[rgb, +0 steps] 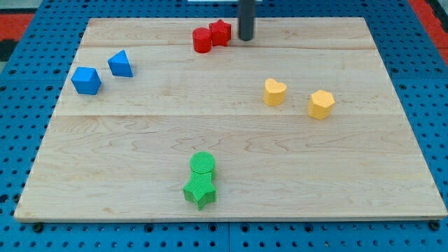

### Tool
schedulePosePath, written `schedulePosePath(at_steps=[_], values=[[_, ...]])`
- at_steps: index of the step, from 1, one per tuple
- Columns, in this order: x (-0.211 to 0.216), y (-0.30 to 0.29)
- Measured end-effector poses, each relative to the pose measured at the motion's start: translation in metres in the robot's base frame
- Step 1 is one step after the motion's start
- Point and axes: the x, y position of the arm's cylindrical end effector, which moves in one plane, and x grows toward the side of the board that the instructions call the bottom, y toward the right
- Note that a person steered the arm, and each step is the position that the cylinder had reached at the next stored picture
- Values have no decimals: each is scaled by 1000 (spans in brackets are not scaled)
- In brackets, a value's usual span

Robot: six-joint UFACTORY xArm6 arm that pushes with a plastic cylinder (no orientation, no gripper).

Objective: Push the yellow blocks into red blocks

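Note:
Two yellow blocks lie right of centre: a yellow heart-shaped block (274,92) and a yellow hexagonal block (321,104) to its right. Two red blocks touch each other near the view's top: a red cylinder (202,40) and a red star (220,32) just right of it. My tip (246,38) stands on the board right next to the red star, on its right, with a small gap. It is well above and left of the yellow blocks.
A blue cube (87,80) and a blue triangular block (120,64) sit at the view's left. A green cylinder (203,164) and a green star (199,190) touch each other near the view's bottom. The wooden board (140,140) lies on a blue pegboard.

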Motion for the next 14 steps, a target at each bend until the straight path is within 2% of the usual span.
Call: schedulePosePath(at_steps=[1,2,3,4,5,6,8,9,10,11,12,13,14], values=[[6,48],[76,133],[178,158],[194,96],[164,-6],[128,-73],[65,-90],[101,-85],[104,-65],[69,-29],[50,-64],[74,-86],[131,-19]])
